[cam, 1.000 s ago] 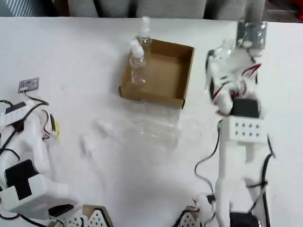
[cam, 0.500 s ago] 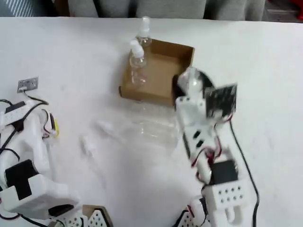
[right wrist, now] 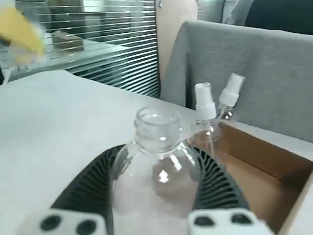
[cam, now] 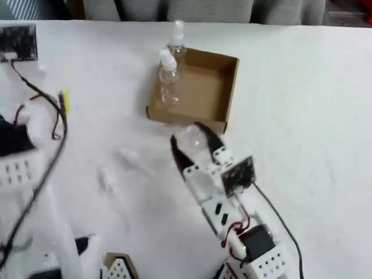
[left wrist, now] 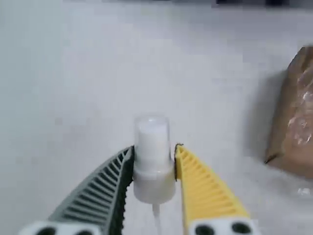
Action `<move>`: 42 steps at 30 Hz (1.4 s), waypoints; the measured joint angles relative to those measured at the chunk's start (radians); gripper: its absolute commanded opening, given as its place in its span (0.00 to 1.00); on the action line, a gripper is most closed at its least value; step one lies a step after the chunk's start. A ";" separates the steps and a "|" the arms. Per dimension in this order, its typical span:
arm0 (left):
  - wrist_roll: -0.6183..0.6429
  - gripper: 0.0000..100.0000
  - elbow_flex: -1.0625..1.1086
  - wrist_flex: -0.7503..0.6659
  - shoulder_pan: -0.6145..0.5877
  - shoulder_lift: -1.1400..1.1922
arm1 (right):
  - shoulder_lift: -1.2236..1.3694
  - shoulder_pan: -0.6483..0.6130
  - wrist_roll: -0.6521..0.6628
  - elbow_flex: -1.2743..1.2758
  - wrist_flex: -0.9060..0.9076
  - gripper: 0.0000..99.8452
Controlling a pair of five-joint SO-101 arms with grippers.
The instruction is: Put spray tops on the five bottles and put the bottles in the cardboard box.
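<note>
At the left, the left gripper pinches a white spray top with a clear cap by its collar, with a grey ribbed finger on one side and a yellow one on the other. A thin dip tube hangs below. The part looks tiny, light and hard. The collar is the sound place to hold it, since the cap may pull off and the tube would bend. It wants keeping plumb so the tube finds a bottle's neck.

Further right, two loose spray tops lie near each other on the white table. Beyond them stands the brown cardboard box, open at the top. Two clear bottles already fitted with tops stand upright along its left wall, seemingly inside.

Just in front of the box, the right gripper has its black fingers closed round the shoulders of a clear, open-necked plastic bottle. The bottle is upright, with its threaded neck free above the fingers. I judge it empty, so light, thin-walled and smooth. Too hard a squeeze would dent it, and too soft a one could let it turn while a top is screwed on. A hold at the shoulder leaves the thread clear.

No brand, label or writing can be read on any of these things.
</note>
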 measured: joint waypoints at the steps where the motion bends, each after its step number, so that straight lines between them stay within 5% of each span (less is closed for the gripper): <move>1: 0.000 0.03 -0.008 -0.044 0.032 -0.043 | -0.028 -0.020 0.000 0.025 0.000 0.02; 9: 0.124 0.02 -0.028 -0.388 0.321 -0.199 | -0.081 -0.055 -0.031 0.095 0.000 0.02; 18: 0.219 0.02 -0.103 -0.408 0.652 -0.207 | -0.081 -0.052 -0.095 0.095 0.005 0.02; 42: 0.219 0.02 -0.160 -0.390 0.836 -0.058 | -0.081 -0.051 -0.104 0.095 0.005 0.02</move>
